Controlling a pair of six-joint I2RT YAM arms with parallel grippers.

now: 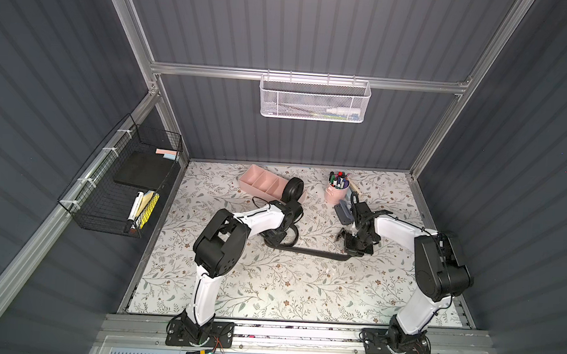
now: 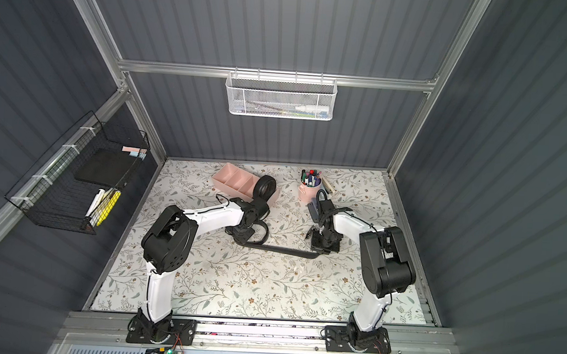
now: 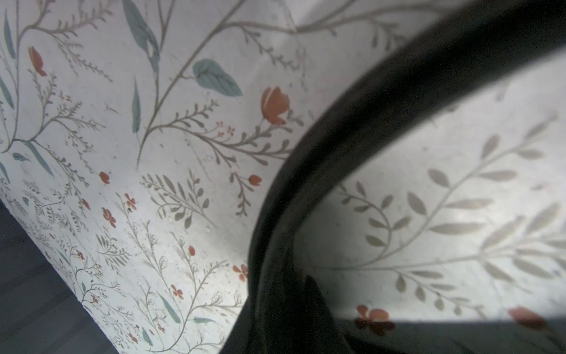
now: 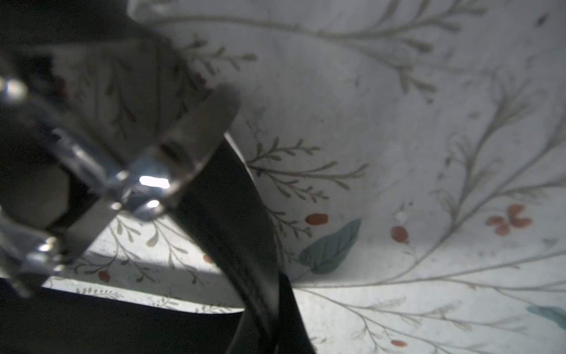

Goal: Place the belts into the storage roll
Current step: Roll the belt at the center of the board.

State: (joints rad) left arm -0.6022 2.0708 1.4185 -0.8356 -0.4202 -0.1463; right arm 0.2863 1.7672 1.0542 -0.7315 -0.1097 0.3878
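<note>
Buckle (image 4: 147,180) at the right jaws, pinching the belt (image 1: 317,253) stretched left-right; left jaws' state unclear.

Both arms (image 1: 204,292) have white shells, black joints

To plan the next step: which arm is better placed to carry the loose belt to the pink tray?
Probably left: the left gripper is at the curled end of the loose belt, nearer the pink tray; the right gripper, by the buckle, is farther.
</note>
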